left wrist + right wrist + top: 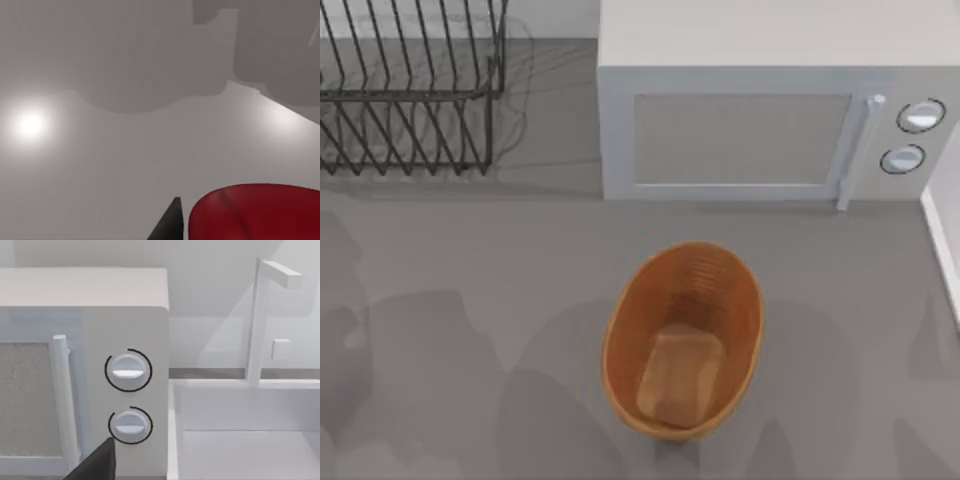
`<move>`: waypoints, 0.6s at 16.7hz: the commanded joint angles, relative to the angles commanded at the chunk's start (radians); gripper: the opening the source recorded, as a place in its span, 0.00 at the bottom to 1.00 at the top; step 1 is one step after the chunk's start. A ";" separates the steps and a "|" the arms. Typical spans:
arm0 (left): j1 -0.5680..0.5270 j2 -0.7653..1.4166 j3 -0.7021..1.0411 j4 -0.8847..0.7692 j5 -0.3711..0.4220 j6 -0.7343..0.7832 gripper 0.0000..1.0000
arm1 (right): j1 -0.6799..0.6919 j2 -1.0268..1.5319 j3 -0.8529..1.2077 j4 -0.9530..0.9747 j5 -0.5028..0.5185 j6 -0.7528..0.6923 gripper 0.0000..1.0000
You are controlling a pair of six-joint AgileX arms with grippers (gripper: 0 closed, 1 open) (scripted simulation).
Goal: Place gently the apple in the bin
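Microwave (770,100) stands shut at the back of the table; wire rack (410,90) at back left. The bin (685,340) sits open and unoccupied at table centre. In the left wrist view, the apple (260,212) lies immediately beside a dark fingertip (170,225) of the left gripper; contact and jaw opening cannot be determined. Right arm faces the microwave dials (128,370), idle, one fingertip (100,462) showing. Recommendation: confirm a secure hold, carry over the bin, descend close to its floor, release slowly.
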 joint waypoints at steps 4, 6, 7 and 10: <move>-0.006 -0.062 0.139 -0.204 0.000 -0.003 0.00 | 0.000 0.000 0.000 0.000 0.000 0.000 1.00; -0.008 -0.081 0.170 -0.244 0.000 -0.008 0.00 | 0.000 0.000 0.000 0.000 0.000 0.000 1.00; -0.009 -0.084 0.174 -0.248 0.000 -0.008 0.00 | 0.000 0.000 0.000 0.000 0.000 0.000 1.00; -0.004 -0.080 0.171 -0.245 0.000 -0.007 0.00 | 0.000 0.000 0.000 0.000 0.000 0.000 1.00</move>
